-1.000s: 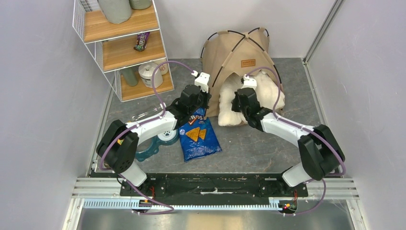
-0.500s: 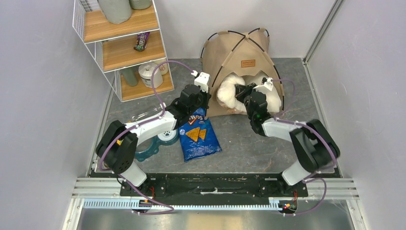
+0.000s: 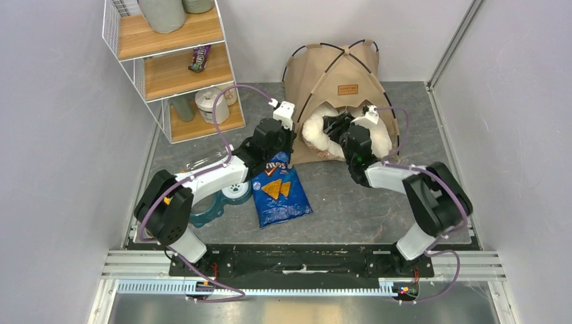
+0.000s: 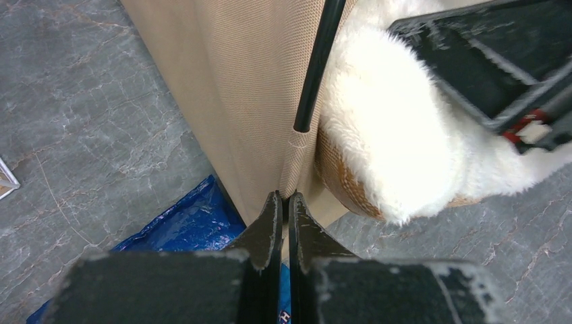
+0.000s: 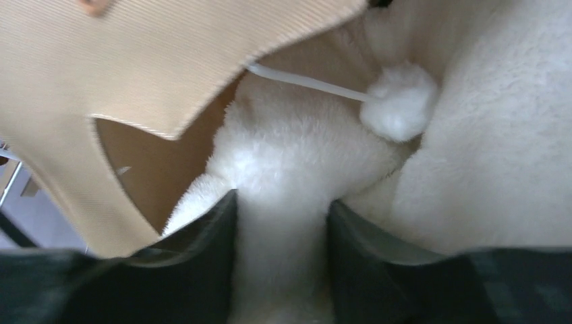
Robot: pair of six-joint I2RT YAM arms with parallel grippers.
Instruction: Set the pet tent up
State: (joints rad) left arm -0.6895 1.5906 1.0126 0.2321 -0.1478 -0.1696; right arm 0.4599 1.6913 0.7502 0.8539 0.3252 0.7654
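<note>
Pet tent (image 3: 317,74) is noted upright at the table's far edge, against the wall. It is judged light, with limp fabric and springy thin black poles (image 4: 313,67), so it is best held at the hem beside a pole. Left gripper (image 4: 284,199) is closed tight on that front hem. Right gripper (image 5: 282,202) is parted astride the fluffy cushion (image 5: 297,142), which is lodged mostly inside the tent, with the pom-pom (image 5: 398,101) resting on it

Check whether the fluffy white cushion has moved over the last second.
Yes. The cushion has moved away from the arm bases, a little deeper into the pet tent, nearer the brown patch label.
</note>
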